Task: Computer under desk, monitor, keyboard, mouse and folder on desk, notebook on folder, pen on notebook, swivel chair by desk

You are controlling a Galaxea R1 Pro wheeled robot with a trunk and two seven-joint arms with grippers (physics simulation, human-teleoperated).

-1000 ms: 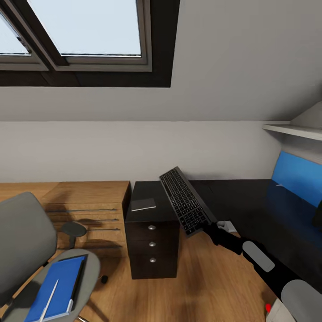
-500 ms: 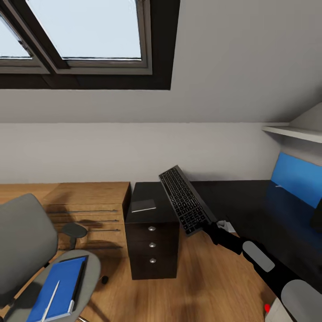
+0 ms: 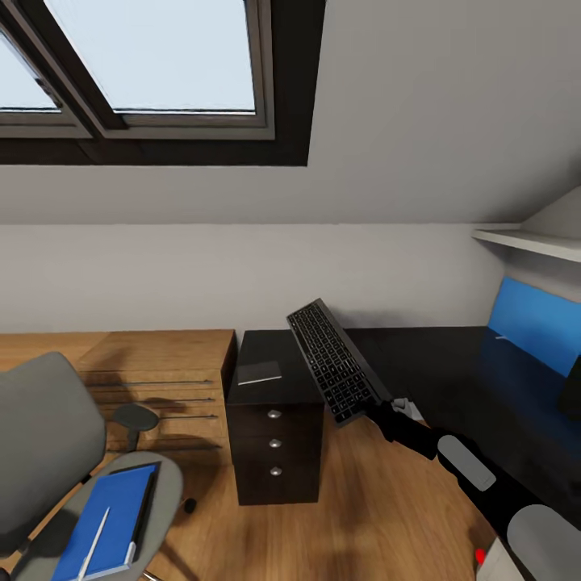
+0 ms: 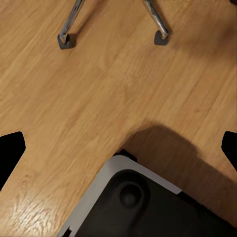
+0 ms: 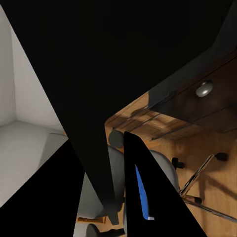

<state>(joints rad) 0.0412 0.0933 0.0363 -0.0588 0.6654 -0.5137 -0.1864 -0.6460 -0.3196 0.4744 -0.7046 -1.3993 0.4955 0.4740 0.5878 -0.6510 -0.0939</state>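
My right gripper point(image 3: 381, 408) is shut on the near end of the dark keyboard point(image 3: 333, 367), holding it tilted in the air above the black-topped desk point(image 3: 428, 363) and its drawer unit point(image 3: 274, 442). The keyboard's dark underside point(image 5: 98, 74) fills much of the right wrist view. A thin grey notebook point(image 3: 260, 372) lies on the desk top over the drawers. At lower left, the blue folder point(image 3: 109, 520) lies on the seat of the grey swivel chair point(image 3: 44, 440), with the white pen point(image 3: 94, 539) on top. My left gripper point(image 4: 118, 148) is open, hanging over bare wood floor.
A light wood cabinet point(image 3: 153, 363) stands left of the drawers. The blue back panel point(image 3: 532, 323) and a white shelf point(image 3: 524, 238) are at the right. A small dark round thing point(image 3: 188, 505) lies on the floor by the chair. Chair legs point(image 4: 66, 39) and my base point(image 4: 143, 197) have bare floor between them.
The whole head view has shifted slightly down, so the camera has moved. The keyboard stays in my right gripper at the same tilt. The chair sits a little further right in view.
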